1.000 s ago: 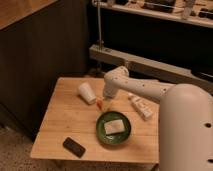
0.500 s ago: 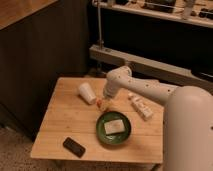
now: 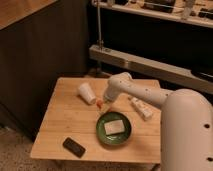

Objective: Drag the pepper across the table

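Observation:
The pepper (image 3: pixel 100 103) is a small orange-red sliver on the light wooden table (image 3: pixel 65 125), just right of a tipped white cup (image 3: pixel 87 93). My gripper (image 3: pixel 105 100) hangs from the white arm (image 3: pixel 145 95) and points down at the pepper's right end, touching or nearly touching it. The gripper hides part of the pepper.
A green plate (image 3: pixel 102 135) holding a white block sits in front of the pepper. A white tube with red marks (image 3: pixel 141 108) lies to the right. A black phone (image 3: pixel 74 147) lies near the front-left edge. A dark counter and a metal shelf stand behind the table.
The arm has shifted only slightly, down and a little left. The pepper stays at about the same spot by the gripper tip.

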`<state>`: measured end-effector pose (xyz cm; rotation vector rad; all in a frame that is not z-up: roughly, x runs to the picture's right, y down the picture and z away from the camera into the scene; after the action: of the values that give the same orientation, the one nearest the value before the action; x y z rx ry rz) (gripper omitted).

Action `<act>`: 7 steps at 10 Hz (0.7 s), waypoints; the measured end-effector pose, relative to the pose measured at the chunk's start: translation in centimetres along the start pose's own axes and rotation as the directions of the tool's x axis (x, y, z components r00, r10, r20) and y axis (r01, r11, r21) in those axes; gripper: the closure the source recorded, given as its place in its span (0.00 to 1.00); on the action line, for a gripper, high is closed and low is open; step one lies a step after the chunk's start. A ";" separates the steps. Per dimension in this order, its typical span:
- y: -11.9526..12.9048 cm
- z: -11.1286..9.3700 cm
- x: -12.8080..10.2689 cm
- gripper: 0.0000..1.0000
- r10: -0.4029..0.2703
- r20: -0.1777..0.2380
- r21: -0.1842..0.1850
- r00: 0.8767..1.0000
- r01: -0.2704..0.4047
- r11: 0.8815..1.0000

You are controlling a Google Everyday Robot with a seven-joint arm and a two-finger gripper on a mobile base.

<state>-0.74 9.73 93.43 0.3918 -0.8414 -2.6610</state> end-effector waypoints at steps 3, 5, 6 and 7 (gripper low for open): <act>0.0 1.4 -0.1 0.20 0.015 0.001 0.006 1.000 -0.015 1.000; 0.0 1.5 -0.2 0.20 0.021 -0.002 0.008 1.000 -0.021 1.000; 0.0 1.4 -0.1 0.20 0.024 -0.007 0.012 1.000 -0.024 1.000; 0.0 1.3 0.0 0.20 0.029 -0.009 0.016 1.000 -0.029 0.999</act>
<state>-1.17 10.35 94.48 0.3919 -0.8595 -2.6253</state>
